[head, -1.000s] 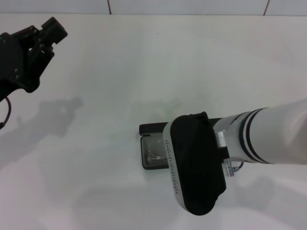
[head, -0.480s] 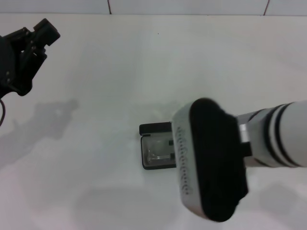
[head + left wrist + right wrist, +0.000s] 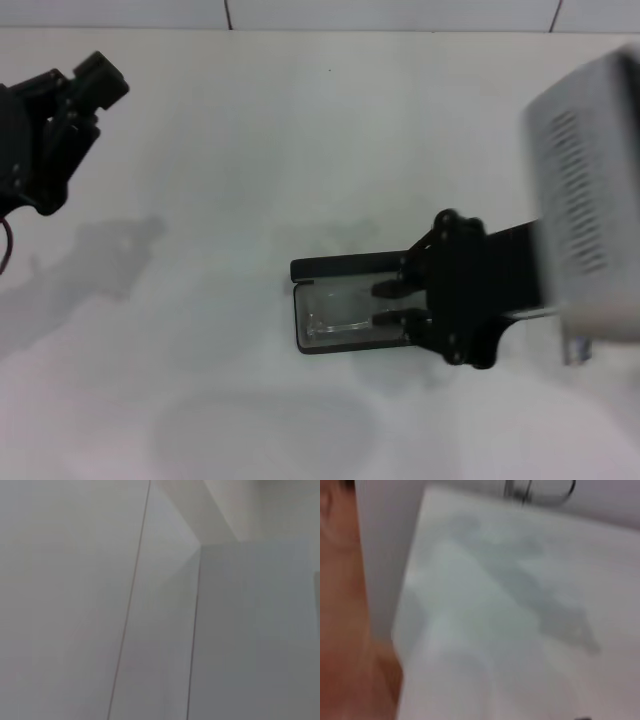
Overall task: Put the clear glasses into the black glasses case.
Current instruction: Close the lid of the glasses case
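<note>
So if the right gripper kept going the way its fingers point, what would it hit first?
Probably the clear glasses lying in the open black case: the right gripper points along the case, fingers nearly closed over its tray. Its height above them is unclear.

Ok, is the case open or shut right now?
Open: the black glasses case has its lid raised behind the tray, with the clear glasses lying inside.

The black glasses case (image 3: 340, 305) lies open near the middle of the counter (image 3: 300, 130), its lid on the far side. The clear glasses (image 3: 335, 318) lie inside it. The right hand (image 3: 385, 304) sits over the case's right end; the left hand (image 3: 95, 85) hangs far left, well apart.
</note>
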`<control>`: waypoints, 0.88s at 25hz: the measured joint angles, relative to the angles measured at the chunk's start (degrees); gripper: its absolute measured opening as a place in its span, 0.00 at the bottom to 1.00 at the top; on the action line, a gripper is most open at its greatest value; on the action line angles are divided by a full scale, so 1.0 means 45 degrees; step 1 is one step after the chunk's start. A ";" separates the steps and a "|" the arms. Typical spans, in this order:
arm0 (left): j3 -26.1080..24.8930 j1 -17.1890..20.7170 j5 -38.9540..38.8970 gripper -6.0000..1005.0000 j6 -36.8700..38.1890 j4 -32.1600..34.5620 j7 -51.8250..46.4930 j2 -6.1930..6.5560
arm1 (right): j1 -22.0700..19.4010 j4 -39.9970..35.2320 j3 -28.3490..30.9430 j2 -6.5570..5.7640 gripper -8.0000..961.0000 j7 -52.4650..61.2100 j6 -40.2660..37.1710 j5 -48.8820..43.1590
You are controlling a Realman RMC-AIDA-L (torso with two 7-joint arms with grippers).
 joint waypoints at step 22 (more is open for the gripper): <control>0.0093 -0.3122 0.3127 0.07 -0.1240 0.0142 -0.1354 -0.0405 | -0.1498 1.0266 1.4363 -0.0016 0.18 -0.7151 -0.5505 0.8837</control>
